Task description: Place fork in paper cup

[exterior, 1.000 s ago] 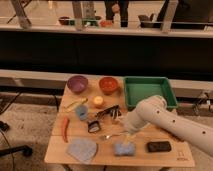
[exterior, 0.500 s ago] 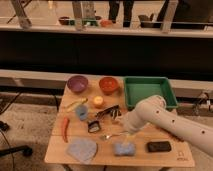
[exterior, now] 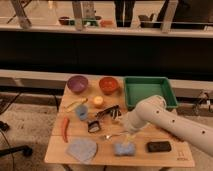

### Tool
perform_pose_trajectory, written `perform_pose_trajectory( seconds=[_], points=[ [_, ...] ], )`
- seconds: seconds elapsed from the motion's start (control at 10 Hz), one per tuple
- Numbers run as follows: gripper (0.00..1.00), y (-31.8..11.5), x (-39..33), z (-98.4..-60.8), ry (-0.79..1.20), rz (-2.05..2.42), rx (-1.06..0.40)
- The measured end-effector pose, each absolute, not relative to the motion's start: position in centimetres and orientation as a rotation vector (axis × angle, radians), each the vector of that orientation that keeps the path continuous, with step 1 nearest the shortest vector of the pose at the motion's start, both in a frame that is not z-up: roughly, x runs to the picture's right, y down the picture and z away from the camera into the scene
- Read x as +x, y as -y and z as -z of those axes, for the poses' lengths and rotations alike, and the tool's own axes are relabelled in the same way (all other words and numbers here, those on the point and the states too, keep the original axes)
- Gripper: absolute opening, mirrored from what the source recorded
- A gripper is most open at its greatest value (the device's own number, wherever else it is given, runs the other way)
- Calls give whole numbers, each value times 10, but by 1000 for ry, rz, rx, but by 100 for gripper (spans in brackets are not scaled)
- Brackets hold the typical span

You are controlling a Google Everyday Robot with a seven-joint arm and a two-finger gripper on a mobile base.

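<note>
The silver fork (exterior: 113, 135) lies flat on the wooden table (exterior: 165, 159), near its front, between the small metal cup (exterior: 93, 126) and the blue sponge (exterior: 124, 148). My gripper (exterior: 127, 131) hangs at the end of the white arm (exterior: 165, 122), low over the table at the fork's right end. It is open, and the fork rests on the wood, not held. The pale paper cup (exterior: 81, 112) stands upright to the left, beside the banana (exterior: 75, 104), well apart from the gripper.
A purple bowl (exterior: 77, 83), an orange bowl (exterior: 108, 84) and a green tray (exterior: 149, 91) line the back. A black-handled utensil (exterior: 110, 113), an orange fruit (exterior: 98, 101), a red pepper (exterior: 65, 129), a grey-blue cloth (exterior: 81, 149) and a black block (exterior: 159, 146) also lie on the table.
</note>
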State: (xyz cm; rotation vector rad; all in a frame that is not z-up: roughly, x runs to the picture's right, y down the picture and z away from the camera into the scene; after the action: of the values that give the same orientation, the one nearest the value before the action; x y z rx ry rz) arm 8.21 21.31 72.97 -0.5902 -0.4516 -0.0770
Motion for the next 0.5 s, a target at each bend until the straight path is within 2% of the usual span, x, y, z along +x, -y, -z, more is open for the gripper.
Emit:
perform_pose_trajectory(
  seconds=[0.2, 0.3, 0.5],
  points=[
    [80, -213, 82, -730, 451, 77, -590],
    [76, -213, 82, -730, 452, 77, -590],
    [58, -213, 82, -730, 451, 76, -590]
  ],
)
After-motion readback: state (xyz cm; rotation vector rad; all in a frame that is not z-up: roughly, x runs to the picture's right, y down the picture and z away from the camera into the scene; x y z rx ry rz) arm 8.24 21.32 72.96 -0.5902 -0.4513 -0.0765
